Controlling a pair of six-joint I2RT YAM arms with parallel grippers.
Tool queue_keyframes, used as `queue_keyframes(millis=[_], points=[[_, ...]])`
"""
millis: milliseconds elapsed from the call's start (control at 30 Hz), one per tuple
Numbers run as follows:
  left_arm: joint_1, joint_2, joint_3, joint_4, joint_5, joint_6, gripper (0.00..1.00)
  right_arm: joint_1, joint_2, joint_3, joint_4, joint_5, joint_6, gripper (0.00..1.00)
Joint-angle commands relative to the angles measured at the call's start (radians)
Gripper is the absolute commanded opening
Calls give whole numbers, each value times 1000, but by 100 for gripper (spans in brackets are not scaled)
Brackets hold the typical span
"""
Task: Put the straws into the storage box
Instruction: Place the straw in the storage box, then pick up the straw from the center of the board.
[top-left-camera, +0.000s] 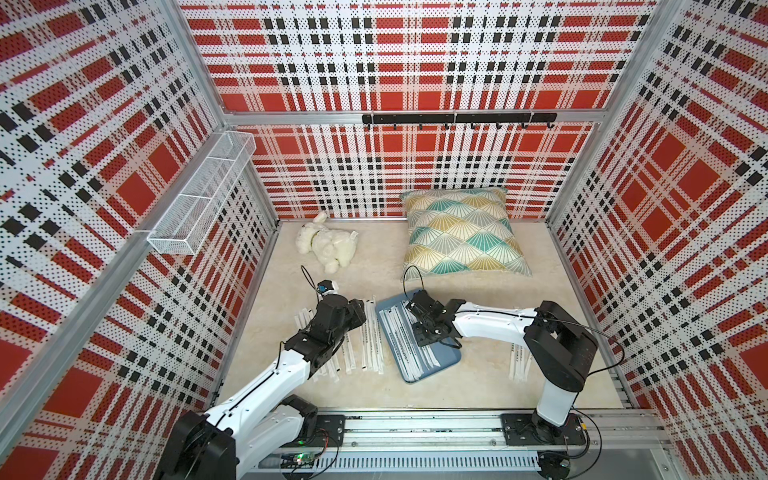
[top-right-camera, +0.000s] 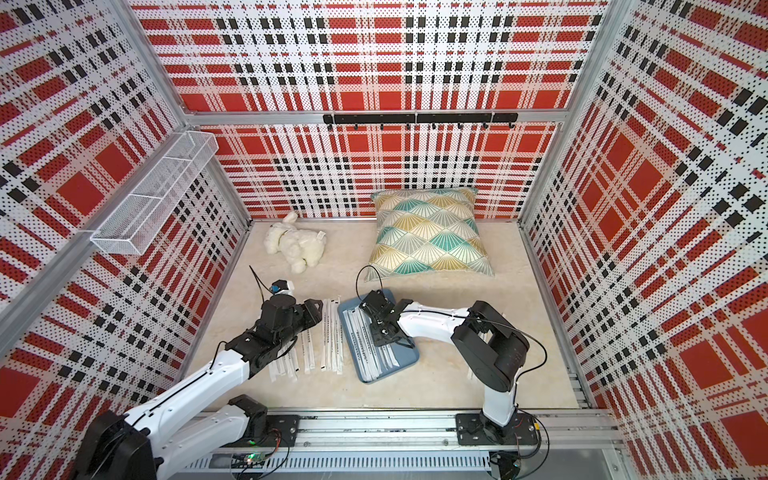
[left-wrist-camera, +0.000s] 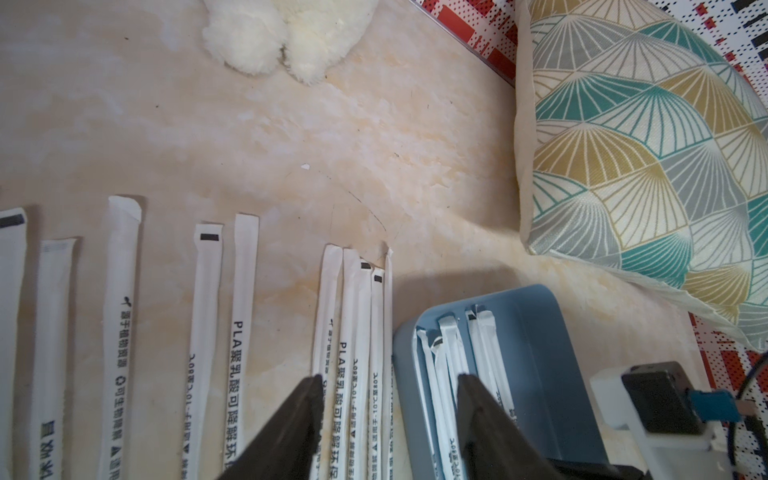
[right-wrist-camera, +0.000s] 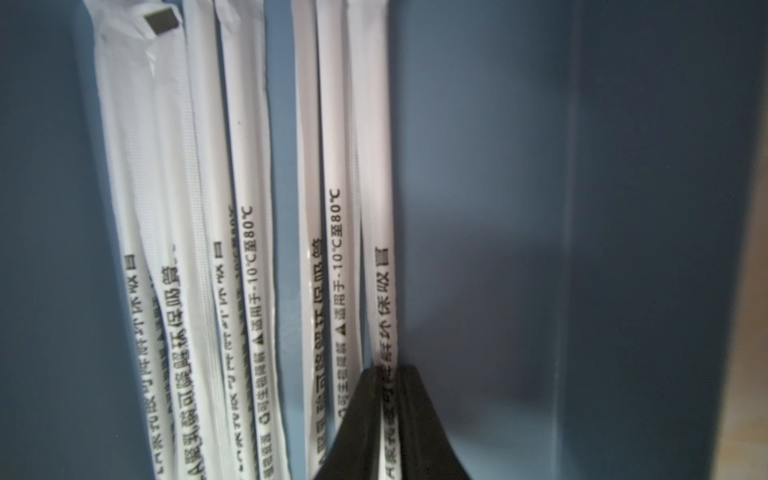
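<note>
Closest in both top views, a metal rail (top-left-camera: 415, 424) along the front edge carries both arm bases. Just past it, over the pale marbled table (top-left-camera: 374, 399), the left gripper (left-wrist-camera: 390, 386) hangs with its jaws apart and nothing between them. It is above a row of straws (left-wrist-camera: 243, 332) lying side by side on the table, just left of the storage box (left-wrist-camera: 540, 353). Their white paper wrappers carry dark print: "PLA" followed by Chinese characters reads clearly in the left wrist view, and several wrapper ends show a small black bar. A smaller bunch (top-left-camera: 519, 365) of wrapped straws lies on the table near the right arm's base. The storage box, slate blue with a low rim, sits at an angle between the two arms, and several straws lie lengthwise in it. The right gripper (right-wrist-camera: 388, 399) is down inside the box, its jaws slightly open around one straw that runs out between them alongside the others. Whether that straw touches the box floor cannot be told. The wrapper next to it reads "-10°C至80°C". Farther back lie a white plush toy (top-left-camera: 328, 245) and a pillow (top-left-camera: 461, 232) with a teal, yellow and grey fan pattern, which rests against the plaid back wall. A white wire basket (top-left-camera: 199, 195) hangs on the left wall, and a black hook rail (top-left-camera: 457, 118) runs across the back.
</note>
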Motion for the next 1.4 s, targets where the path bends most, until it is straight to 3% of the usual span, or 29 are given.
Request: queue_keyframes(millis=[0, 267, 400, 500, 633, 733, 867, 1133, 1367], points=[[-5, 7, -8, 8, -36, -7, 55, 0, -1, 8, -15, 7, -6, 22], [-15, 21, 37, -26, -81, -2, 52, -21, -170, 36, -145, 64, 21, 29], [-140, 79, 109, -43, -173, 10, 53, -106, -328, -70, -178, 95, 104, 29], [-268, 160, 159, -21, -212, 6, 54, -227, -445, -189, -221, 166, 151, 28], [-410, 281, 209, 57, -208, -2, 56, -393, -543, -317, -269, 246, 168, 31], [-467, 357, 238, 116, -166, -14, 57, -498, -594, -389, -257, 262, 174, 35], [-502, 425, 262, 164, -117, -22, 57, -603, -602, -447, -216, 256, 156, 36], [-495, 437, 251, 172, -106, -14, 57, -611, -538, -496, -117, 204, 136, 29], [-485, 431, 234, 178, -100, -14, 57, -613, -488, -515, -72, 188, 126, 28]])
